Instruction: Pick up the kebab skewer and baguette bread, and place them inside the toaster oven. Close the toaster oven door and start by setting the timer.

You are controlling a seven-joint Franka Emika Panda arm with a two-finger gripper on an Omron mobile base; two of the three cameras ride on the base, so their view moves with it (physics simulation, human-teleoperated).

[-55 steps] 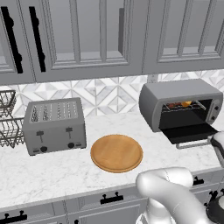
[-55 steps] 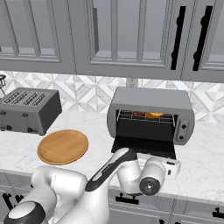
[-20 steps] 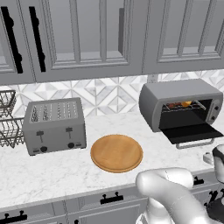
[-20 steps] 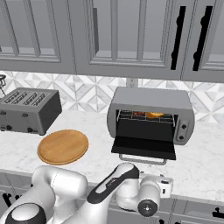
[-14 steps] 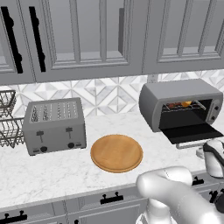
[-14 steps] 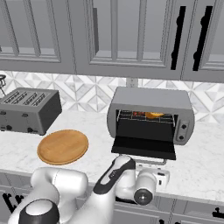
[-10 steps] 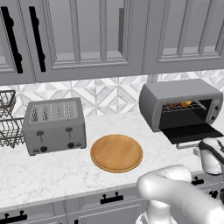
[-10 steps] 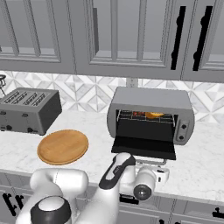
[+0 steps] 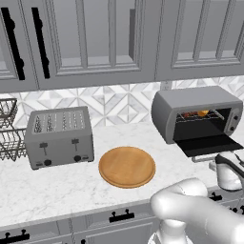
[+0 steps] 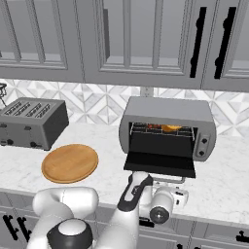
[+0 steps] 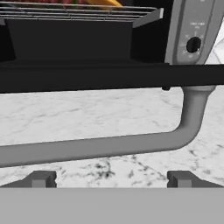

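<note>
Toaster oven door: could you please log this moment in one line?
toaster oven door: open | baguette bread: on rack | gripper: open, below door handle

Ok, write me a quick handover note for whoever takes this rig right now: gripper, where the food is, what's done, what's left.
Gripper: open, empty, low in front of the toaster oven door, fingertips just short of its handle.
Baguette bread and kebab skewer: on the rack inside the toaster oven.
Done: both items loaded.
Left: lift the door shut, then set the timer on the knob panel.

The pale grey bar handle (image 11: 109, 146) runs off the hand view's left edge, just above the fingertips. Red skewer chunks (image 11: 65, 2) and orange-tan bread (image 11: 103, 3) are cropped at the top.
</note>
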